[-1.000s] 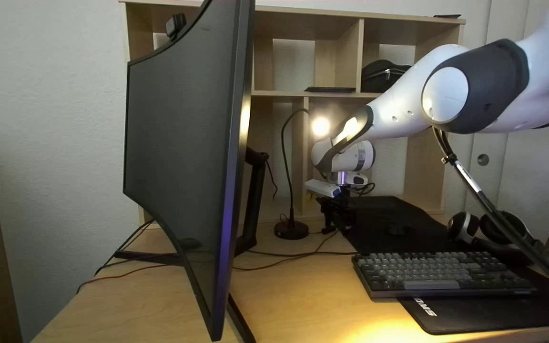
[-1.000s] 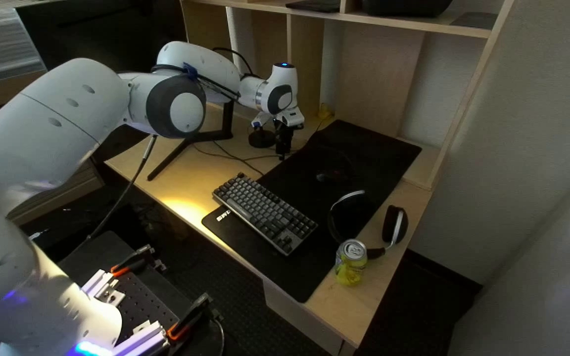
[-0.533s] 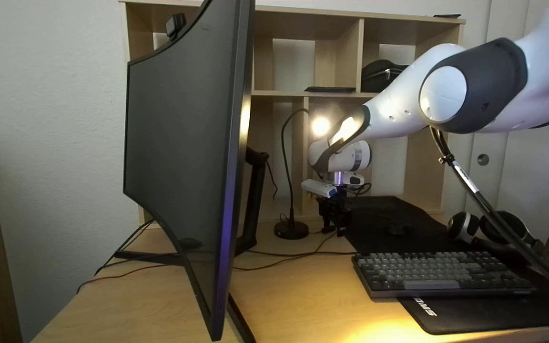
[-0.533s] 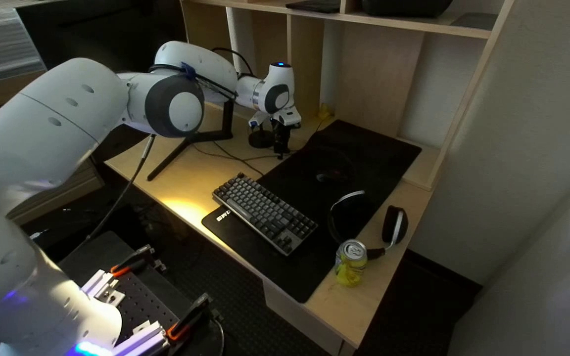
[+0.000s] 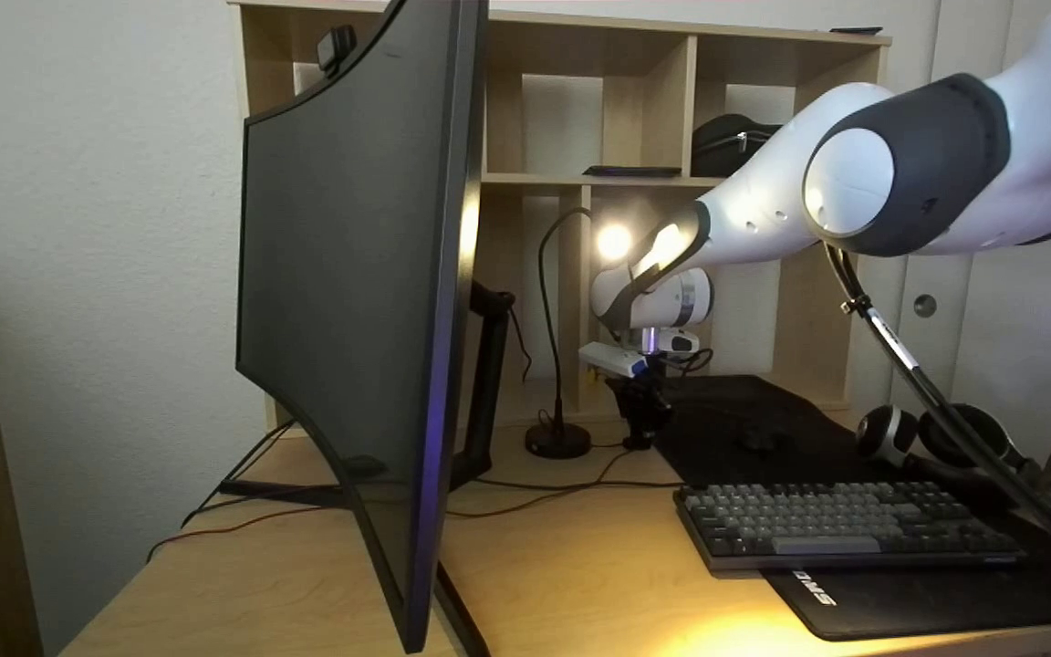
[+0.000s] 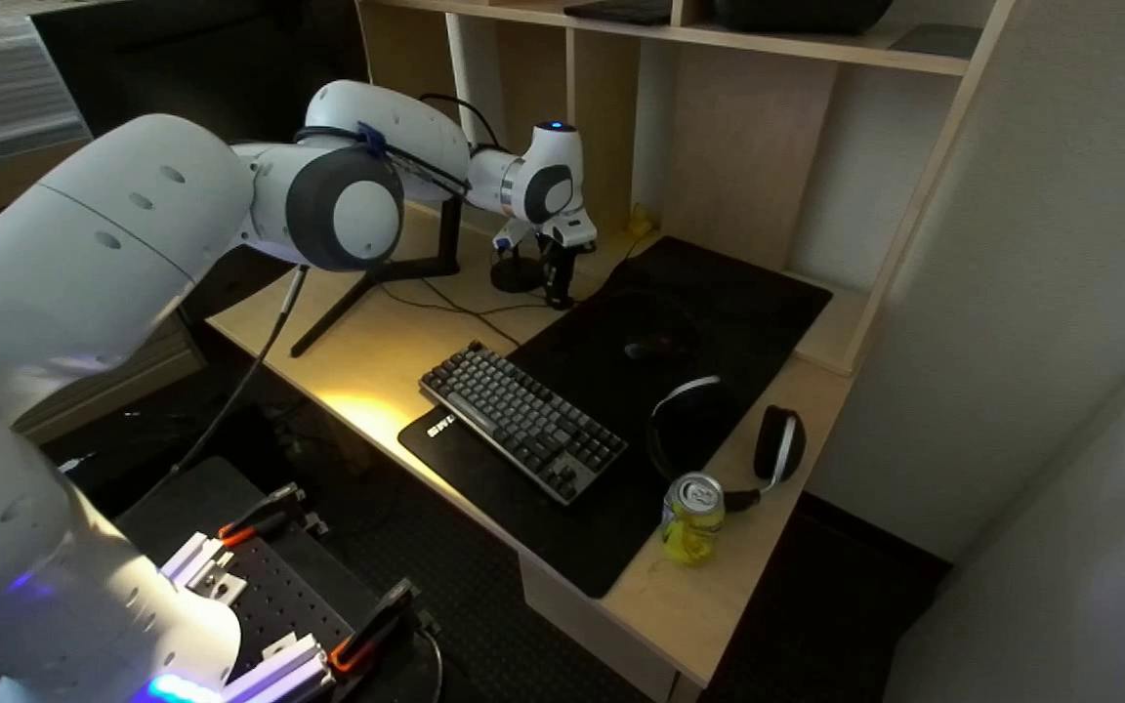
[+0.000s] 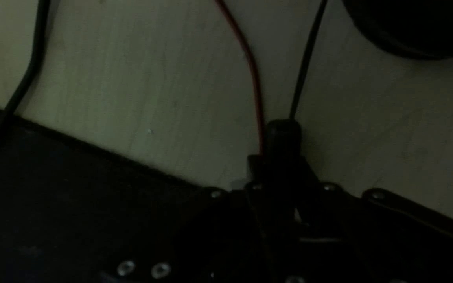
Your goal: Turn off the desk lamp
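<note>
The desk lamp stands at the back of the desk, its bulb (image 5: 615, 242) glowing at the end of a thin arched stem (image 5: 545, 274). Its round dark base (image 5: 558, 442) is also in view as a base (image 6: 516, 275) in an exterior view and as a dark disc edge (image 7: 415, 35) in the wrist view. A thin black cord runs from the lamp's side to a small black block (image 7: 284, 137). My gripper (image 7: 279, 163) has its fingers drawn together on that block, low over the desk beside the base. The dark picture hides the exact contact.
A large curved monitor (image 5: 352, 301) fills the space near the lamp. The keyboard (image 6: 523, 420) lies on a black mat (image 6: 719, 283), with headphones (image 6: 782, 449) and a can (image 6: 692, 517) farther along. A red cord (image 7: 252, 67) passes close to the block. Shelves (image 5: 598, 178) rise behind.
My gripper's fingers, spread apart half a second ago, have come together around the black block. The arm drifted slightly toward the lamp, then stayed nearly still. The bulb stays lit.
</note>
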